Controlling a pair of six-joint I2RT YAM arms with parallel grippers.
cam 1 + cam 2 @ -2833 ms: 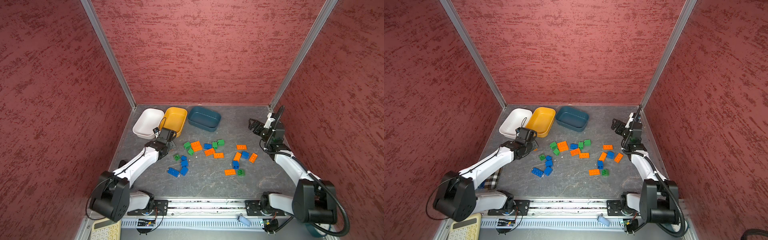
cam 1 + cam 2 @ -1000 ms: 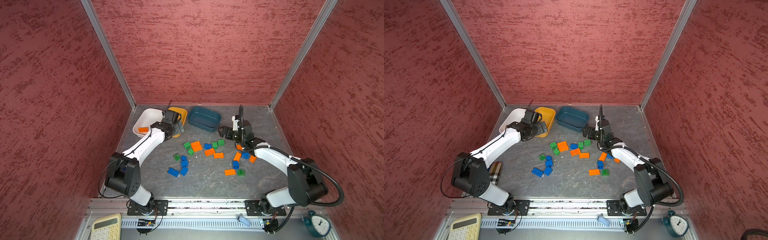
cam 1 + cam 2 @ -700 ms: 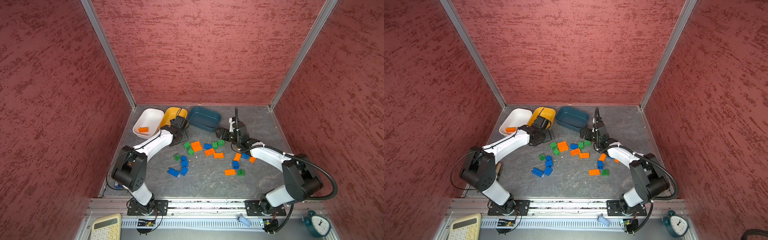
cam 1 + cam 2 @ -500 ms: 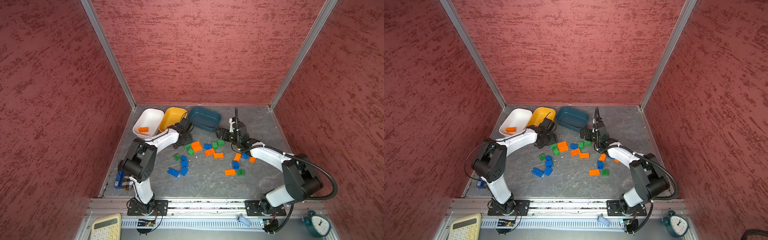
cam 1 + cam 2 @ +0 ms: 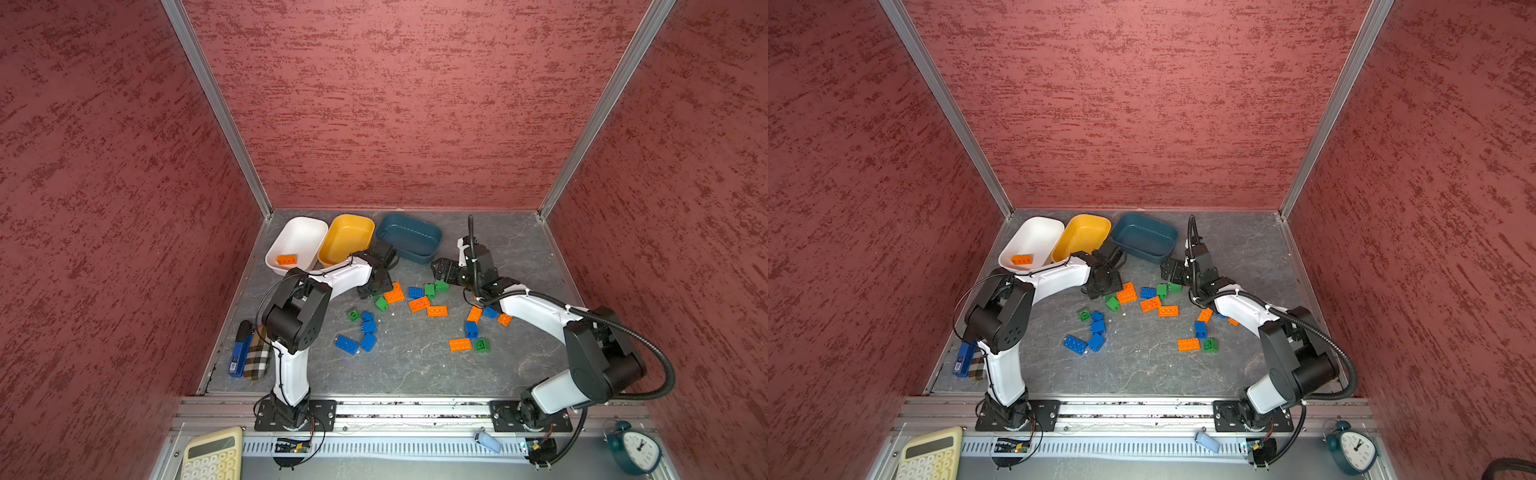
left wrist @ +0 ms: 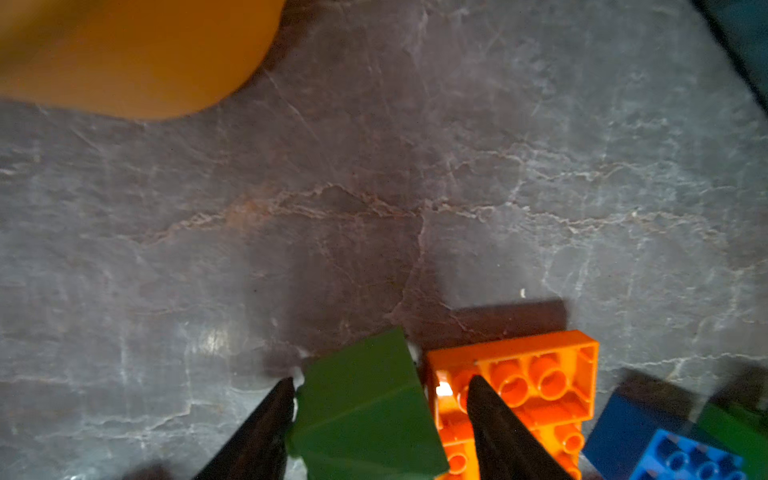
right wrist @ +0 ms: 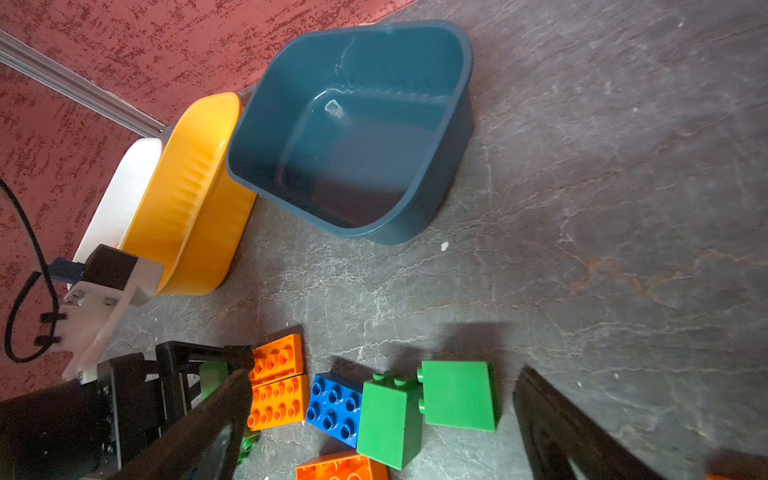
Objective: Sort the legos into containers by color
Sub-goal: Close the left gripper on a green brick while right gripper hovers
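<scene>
straddling one green lego (image 6: 361,407), left gripper (image 6: 380,379) unclamped, right gripper (image 7: 382,372) gaping; three containers (image 5: 345,241) hold one orange lego (image 5: 286,259).

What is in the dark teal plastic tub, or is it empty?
Empty. In the right wrist view the dark teal plastic tub shows only its bare floor, with nothing inside.

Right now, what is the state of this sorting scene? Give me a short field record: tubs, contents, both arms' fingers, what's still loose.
white plastic tub: one flat orange brick inside
mustard yellow plastic tub: no brick visible inside
dark teal plastic tub: empty
left fingers: open, straddling a chunky green brick on the table
right fingers: wide open, nothing held, two green bricks below
grey stone-look table: orange, green and blue bricks lying loose, unsorted
</scene>
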